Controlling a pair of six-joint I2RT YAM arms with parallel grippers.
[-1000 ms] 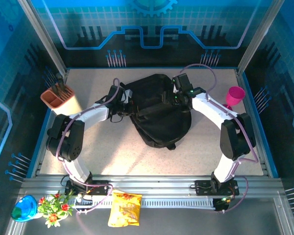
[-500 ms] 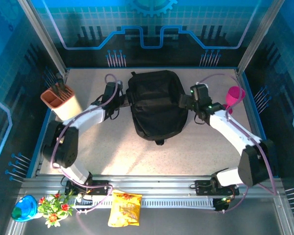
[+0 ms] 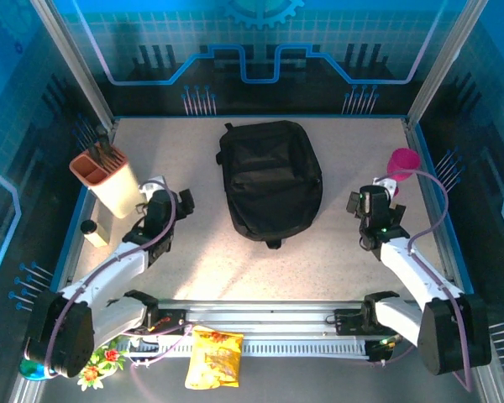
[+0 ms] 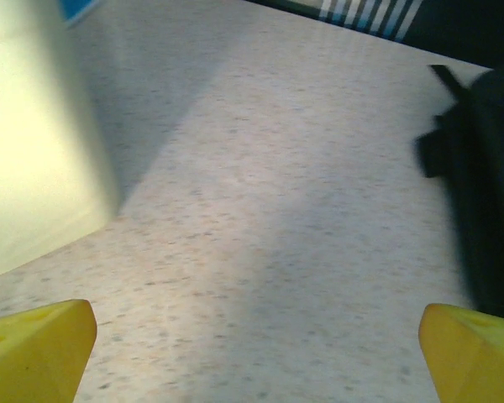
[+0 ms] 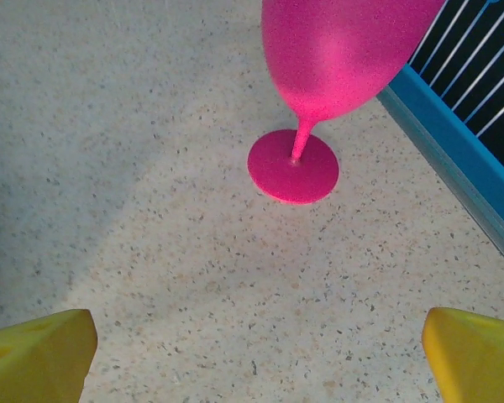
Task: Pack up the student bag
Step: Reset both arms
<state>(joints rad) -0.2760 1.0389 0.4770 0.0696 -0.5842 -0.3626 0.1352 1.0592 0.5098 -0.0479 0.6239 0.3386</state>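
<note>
Student bag point(image 3: 269, 180) flat at upper centre of the top view, my left gripper point(image 4: 252, 353) spread wide and empty, my right gripper point(image 5: 256, 357) equally wide, pink goblet point(image 5: 336, 59) upper right

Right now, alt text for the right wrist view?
A pink goblet stands upright on the speckled table, close to the blue edge rail on the right. The right gripper is open and empty, its yellow fingertips at the bottom corners.
</note>
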